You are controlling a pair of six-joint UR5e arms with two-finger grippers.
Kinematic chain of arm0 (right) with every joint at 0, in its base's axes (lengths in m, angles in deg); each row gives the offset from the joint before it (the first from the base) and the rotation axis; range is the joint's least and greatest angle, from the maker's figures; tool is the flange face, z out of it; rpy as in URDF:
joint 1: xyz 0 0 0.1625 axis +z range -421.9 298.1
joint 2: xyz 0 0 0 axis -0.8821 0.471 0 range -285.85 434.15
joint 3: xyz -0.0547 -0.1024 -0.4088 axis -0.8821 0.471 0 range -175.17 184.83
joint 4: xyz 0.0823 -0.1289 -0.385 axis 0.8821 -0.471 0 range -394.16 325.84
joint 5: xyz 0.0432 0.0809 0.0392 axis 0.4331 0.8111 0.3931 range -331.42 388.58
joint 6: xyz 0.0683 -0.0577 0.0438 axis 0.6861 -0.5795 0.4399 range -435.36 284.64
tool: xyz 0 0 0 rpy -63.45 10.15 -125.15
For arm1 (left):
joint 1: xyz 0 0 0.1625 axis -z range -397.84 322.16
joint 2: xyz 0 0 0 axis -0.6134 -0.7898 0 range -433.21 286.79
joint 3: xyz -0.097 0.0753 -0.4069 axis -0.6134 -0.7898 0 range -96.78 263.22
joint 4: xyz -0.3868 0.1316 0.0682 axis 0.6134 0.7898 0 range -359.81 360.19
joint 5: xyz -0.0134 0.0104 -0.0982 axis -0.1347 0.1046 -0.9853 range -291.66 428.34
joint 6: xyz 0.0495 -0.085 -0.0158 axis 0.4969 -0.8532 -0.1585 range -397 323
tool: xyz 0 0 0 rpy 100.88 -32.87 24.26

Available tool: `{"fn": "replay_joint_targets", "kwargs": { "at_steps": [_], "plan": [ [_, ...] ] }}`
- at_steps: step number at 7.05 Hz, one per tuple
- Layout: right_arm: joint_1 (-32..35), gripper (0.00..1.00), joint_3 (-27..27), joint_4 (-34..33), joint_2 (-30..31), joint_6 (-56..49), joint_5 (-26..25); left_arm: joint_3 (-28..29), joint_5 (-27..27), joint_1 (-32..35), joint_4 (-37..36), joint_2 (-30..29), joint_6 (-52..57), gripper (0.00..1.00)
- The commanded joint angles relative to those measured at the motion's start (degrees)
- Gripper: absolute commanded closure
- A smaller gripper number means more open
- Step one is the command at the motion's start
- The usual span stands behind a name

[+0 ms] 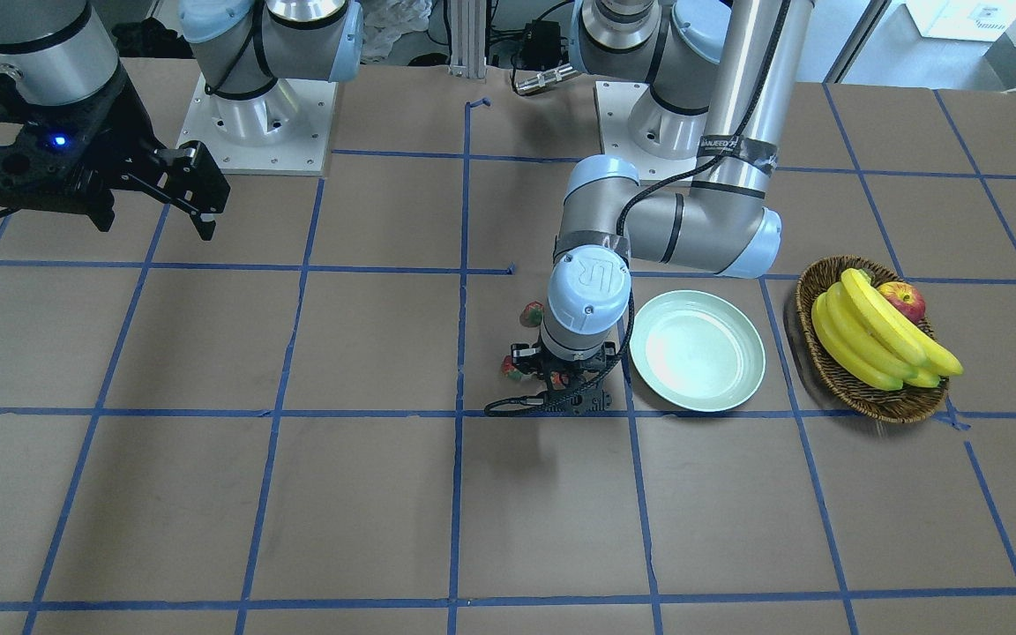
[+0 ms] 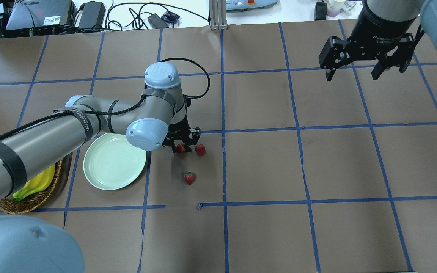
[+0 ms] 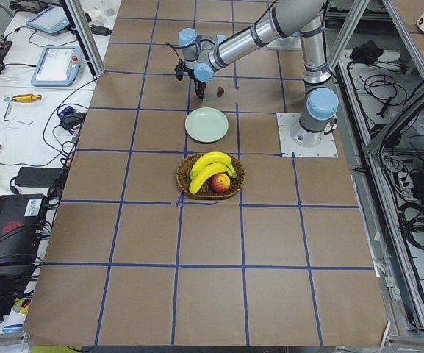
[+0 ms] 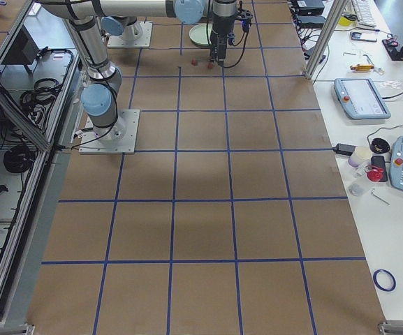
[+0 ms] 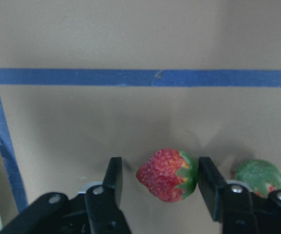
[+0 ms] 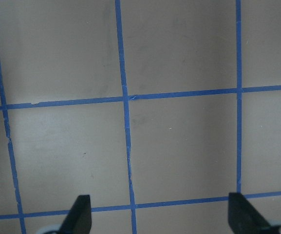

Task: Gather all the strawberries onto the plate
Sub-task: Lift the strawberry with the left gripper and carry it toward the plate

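Near plate [image 2: 108, 168] rim, left hand [image 5: 159, 165] straddling strawberry [image 5: 165, 174]

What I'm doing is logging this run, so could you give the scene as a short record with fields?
left gripper: open, low at the table, fingers astride one small red toy strawberry
right gripper: open, empty, raised above the table
second strawberry: on the table, next to the left gripper
third strawberry: on the table, apart from the others
round pale mint plate: empty
brown woven wicker basket: holds yellow bananas and a red-yellow apple
strawberries in plate: none
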Motion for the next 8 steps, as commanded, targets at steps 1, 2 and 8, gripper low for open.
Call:
{"fn": "replay_joint_targets", "kwargs": {
  "at_steps": [1, 2, 8],
  "plan": [
    [0.00, 0.00, 0.09, 0.00, -0.01, 0.00, 0.00, 0.07, 1.19, 0.00, 0.17, 0.19, -0.06, 0.89],
    [0.00, 0.00, 0.09, 0.00, -0.01, 0.00, 0.00, 0.33, 1.19, -0.09, 0.43, 1.15, 0.11, 0.90],
    [0.00, 0.00, -0.17, -0.18, -0.19, -0.09, -0.09, -5.27, 4.79, -13.06, 9.66, 12.13, 14.20, 0.90]
  ]
}}
